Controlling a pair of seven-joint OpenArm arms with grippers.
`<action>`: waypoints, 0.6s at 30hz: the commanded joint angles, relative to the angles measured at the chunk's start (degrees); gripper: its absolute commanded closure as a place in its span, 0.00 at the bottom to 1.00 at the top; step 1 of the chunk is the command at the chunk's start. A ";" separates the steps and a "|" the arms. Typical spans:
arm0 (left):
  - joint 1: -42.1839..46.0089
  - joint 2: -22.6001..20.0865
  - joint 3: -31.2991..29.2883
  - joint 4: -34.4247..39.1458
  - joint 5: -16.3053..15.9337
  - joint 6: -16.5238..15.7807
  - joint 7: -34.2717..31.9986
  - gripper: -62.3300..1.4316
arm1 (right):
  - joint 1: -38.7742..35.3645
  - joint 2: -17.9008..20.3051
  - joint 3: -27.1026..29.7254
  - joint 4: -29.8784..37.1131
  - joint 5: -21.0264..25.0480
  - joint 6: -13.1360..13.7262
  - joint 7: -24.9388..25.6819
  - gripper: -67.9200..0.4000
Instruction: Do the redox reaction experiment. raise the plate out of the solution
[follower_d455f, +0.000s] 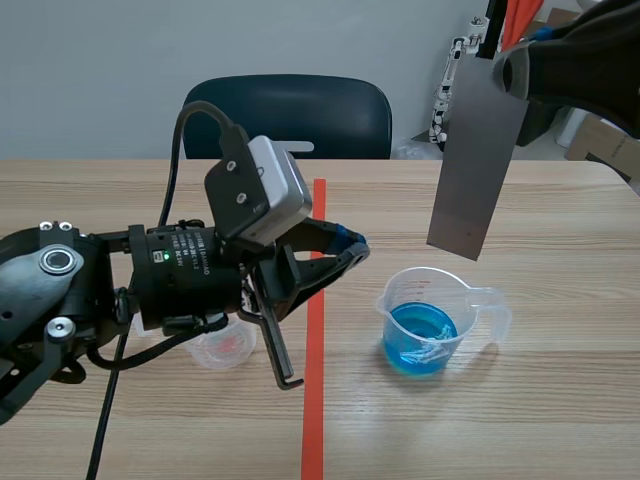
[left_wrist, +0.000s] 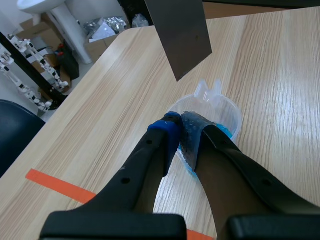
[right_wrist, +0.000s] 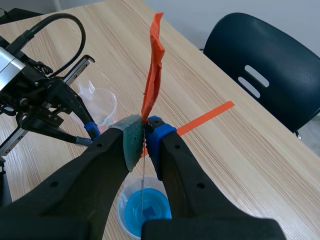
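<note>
The grey rectangular metal plate (follower_d455f: 478, 160) (left_wrist: 182, 35) hung in the air at the far right, slightly tilted, with its lower edge above and clear of the blue solution (follower_d455f: 420, 330) in a clear plastic beaker (follower_d455f: 436, 290) (left_wrist: 222, 107) (right_wrist: 125, 212). The right gripper (follower_d455f: 515, 70) (right_wrist: 145, 131) pinched the plate's top edge between its pads, and an orange strip (right_wrist: 152, 75) stuck up above them. Left of the beaker, the left gripper (follower_d455f: 350, 245) (left_wrist: 180, 120) hovered low, fingers pressed together on nothing. A small clear plastic cup (follower_d455f: 225, 345) stood on the light wooden table (follower_d455f: 560, 400) under the left arm. A dark blue chair (follower_d455f: 290, 115) stood at the far side.
</note>
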 joint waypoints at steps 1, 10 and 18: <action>-0.31 -0.02 -0.24 0.61 -0.66 -0.09 -0.57 0.93 | 0.74 0.83 0.76 1.01 0.37 0.44 0.87 0.98; -1.90 0.13 0.24 0.57 -4.35 -0.09 3.54 0.93 | 0.87 0.83 0.81 1.01 0.15 0.44 0.85 0.98; -2.69 0.11 0.22 0.42 -8.83 -0.09 5.25 0.91 | 0.87 0.83 0.92 1.01 0.15 0.44 0.63 0.98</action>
